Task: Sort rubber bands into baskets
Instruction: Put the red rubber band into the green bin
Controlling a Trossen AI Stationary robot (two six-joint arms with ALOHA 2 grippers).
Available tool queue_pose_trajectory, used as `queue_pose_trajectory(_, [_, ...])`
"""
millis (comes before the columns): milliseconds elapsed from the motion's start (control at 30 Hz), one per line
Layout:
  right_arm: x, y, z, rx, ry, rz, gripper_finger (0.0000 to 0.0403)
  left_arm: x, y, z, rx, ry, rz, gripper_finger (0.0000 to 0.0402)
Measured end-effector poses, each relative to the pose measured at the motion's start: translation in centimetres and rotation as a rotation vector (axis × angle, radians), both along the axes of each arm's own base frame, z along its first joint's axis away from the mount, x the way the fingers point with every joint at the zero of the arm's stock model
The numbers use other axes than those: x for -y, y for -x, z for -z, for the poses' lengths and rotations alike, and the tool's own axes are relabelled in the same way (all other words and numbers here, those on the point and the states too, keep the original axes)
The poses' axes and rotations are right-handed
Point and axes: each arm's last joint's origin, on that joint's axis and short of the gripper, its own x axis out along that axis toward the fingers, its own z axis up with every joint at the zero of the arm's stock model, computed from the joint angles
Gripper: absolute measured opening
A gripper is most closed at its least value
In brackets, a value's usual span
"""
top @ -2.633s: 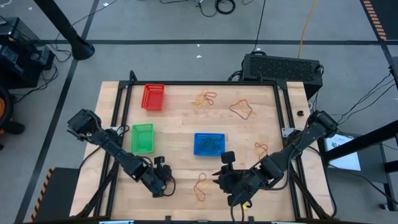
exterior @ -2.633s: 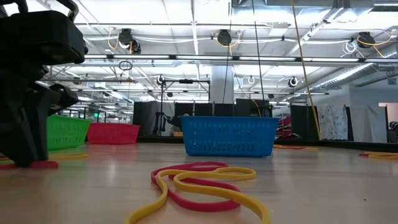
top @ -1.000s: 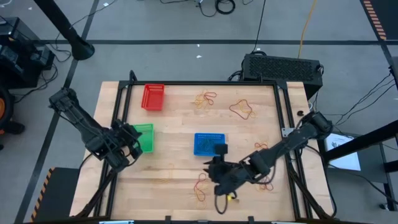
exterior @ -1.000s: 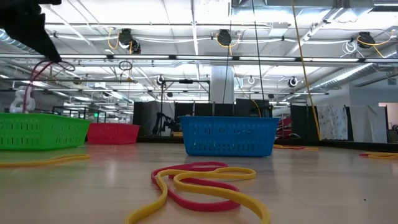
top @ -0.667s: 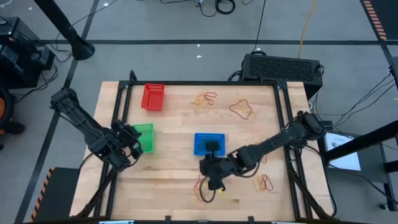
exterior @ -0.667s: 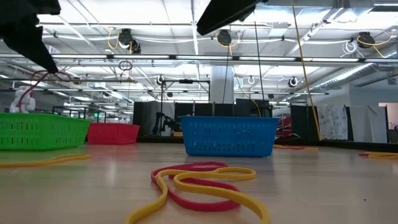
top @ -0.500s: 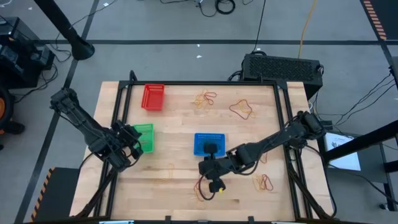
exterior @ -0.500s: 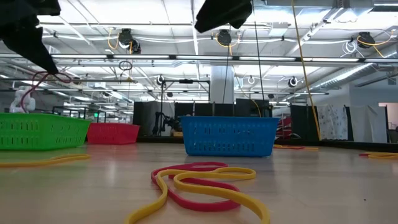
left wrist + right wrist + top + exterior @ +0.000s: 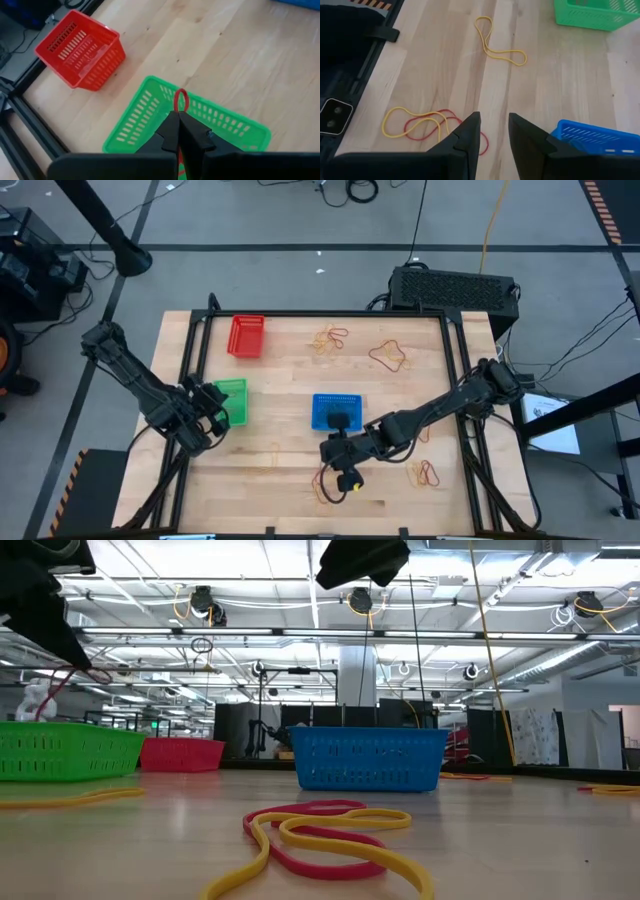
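The left gripper (image 9: 178, 131) pinches a red rubber band (image 9: 180, 100) over the green basket (image 9: 150, 112). The right gripper (image 9: 494, 131) is open, mid-frame. No writing shows

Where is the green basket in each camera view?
High view: green basket left of centre, partly under the left gripper.
Low view: far left, beside the red basket.
Left wrist view: centre, below the jaws.
Right wrist view: upper right corner.
Shared landmark: the blue basket.
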Motion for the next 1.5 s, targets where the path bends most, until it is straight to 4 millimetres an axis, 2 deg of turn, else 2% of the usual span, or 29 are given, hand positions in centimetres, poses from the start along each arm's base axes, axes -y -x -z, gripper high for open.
queue_pose_trajectory(400, [0.1,0.2,0.2,-0.031,0.007,0.008,0.0093,0.0,0.0,0.0,0.000,0.005,-0.003,0.0104])
queue_pose_trajectory(667, [0.6,1.7,0.6,-0.174,-0.001,0.114,0.0093,1.0,-1.2,-0.1,0.114,0.041,0.071,0.0114])
queue_pose_trajectory(900, [0.0,3.1,1.0,-0.261,-0.012,0.220,0.0093,3.7,-4.0,-1.4,0.305,0.070,0.337,0.0114])
queue_pose_trajectory(1033, [-1.0,4.6,1.4,-0.356,-0.005,0.274,0.0093,5.5,-5.8,-2.4,0.410,0.007,0.508,0.0114])
queue_pose_trajectory(1133, [-1.4,6.4,1.7,-0.472,0.020,0.360,0.0093,6.9,-7.2,-2.7,0.451,-0.063,0.654,0.0114])
queue_pose_trajectory(1333, [-1.9,10.0,1.8,-0.757,0.000,0.646,0.0093,9.7,-9.4,-2.6,0.559,-0.110,0.924,0.0114])
queue_pose_trajectory(1500, [-3.9,11.4,1.8,-0.881,-0.111,0.645,0.0093,10.9,-10.1,-2.5,0.615,-0.121,1.100,0.0114])
